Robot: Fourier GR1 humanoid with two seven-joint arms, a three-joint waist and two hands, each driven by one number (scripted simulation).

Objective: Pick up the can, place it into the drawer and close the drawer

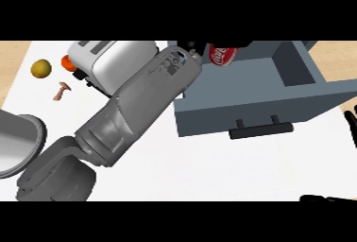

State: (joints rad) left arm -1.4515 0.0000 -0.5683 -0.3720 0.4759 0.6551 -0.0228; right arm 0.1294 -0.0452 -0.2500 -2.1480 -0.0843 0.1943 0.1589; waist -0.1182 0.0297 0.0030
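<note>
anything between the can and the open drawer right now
Nothing visible. The left hand holds the red can at the far rim of the open grey drawer, with no object between the can and the drawer's inside.

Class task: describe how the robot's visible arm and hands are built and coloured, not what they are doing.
The left forearm is a bulky grey shell of smooth moulded panels with darker seams and recesses. The left robot hand is black. The right robot hand shows only as black finger shapes at the right edge.
</note>
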